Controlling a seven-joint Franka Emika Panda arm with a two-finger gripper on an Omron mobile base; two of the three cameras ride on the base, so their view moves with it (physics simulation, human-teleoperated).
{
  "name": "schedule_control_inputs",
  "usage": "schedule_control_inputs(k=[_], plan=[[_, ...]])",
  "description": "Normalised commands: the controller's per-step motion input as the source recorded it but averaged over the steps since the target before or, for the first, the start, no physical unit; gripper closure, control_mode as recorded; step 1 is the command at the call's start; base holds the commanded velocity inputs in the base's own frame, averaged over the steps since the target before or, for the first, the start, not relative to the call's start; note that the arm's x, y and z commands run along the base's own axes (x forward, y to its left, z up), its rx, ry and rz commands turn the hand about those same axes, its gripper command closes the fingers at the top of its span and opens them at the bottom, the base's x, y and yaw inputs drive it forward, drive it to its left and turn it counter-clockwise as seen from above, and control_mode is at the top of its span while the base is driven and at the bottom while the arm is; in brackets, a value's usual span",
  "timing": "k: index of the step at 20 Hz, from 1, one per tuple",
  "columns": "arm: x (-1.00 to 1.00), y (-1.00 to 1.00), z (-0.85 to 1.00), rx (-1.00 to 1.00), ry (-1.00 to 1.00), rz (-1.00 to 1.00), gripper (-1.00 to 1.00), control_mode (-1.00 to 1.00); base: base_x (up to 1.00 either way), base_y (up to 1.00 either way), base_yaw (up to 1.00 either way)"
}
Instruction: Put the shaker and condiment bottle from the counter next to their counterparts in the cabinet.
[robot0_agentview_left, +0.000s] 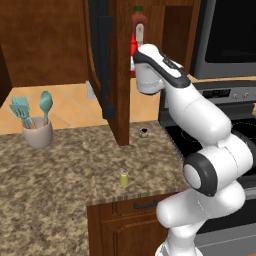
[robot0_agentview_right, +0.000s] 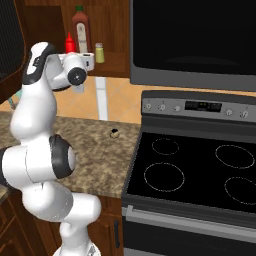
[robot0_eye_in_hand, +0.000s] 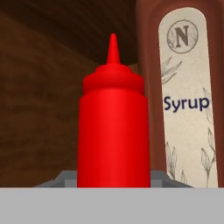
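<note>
My gripper (robot0_agentview_right: 75, 59) is up at the cabinet (robot0_agentview_left: 120, 75), and the condiment bottle (robot0_eye_in_hand: 113, 127) is right in front of it, very close; my finger tips are hidden, so I cannot tell if I am holding the bottle or have let go. The bottle stands straight up, just beside the tall syrup bottle (robot0_eye_in_hand: 183, 96) on its right; the slim yellow shaker (robot0_agentview_right: 100, 52) is a bit further right.

I think the red bottle is light, smooth and a bit squishy, so I would hold its round middle, softly.

The shaker (robot0_agentview_left: 124, 177) waits far below me on the counter (robot0_agentview_left: 55, 175); it looks small, hard and light, best pinched around its sides. A tiny dark jar (robot0_agentview_left: 144, 132) sits near the cabinet door; a stove (robot0_agentview_right: 195, 170) is to my right.
</note>
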Motion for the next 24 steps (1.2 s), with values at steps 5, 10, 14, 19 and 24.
schedule_control_inputs(k=[5,10,14,19,24], plan=[[0.37,0.03,-0.02,0.0,0.0,0.0,1.0,-1.0,0.0,0.0,0.0],[0.29,0.05,-0.06,0.0,0.0,0.0,1.0,-1.0,0.0,0.0,0.0],[0.09,0.0,-0.16,0.0,-0.02,0.0,1.0,-1.0,0.0,0.0,0.0],[0.01,0.0,-0.26,0.0,-0.1,0.0,1.0,-1.0,0.0,0.0,0.0],[0.0,0.0,-0.35,0.0,-0.12,0.0,1.0,-1.0,0.0,0.0,0.0]])
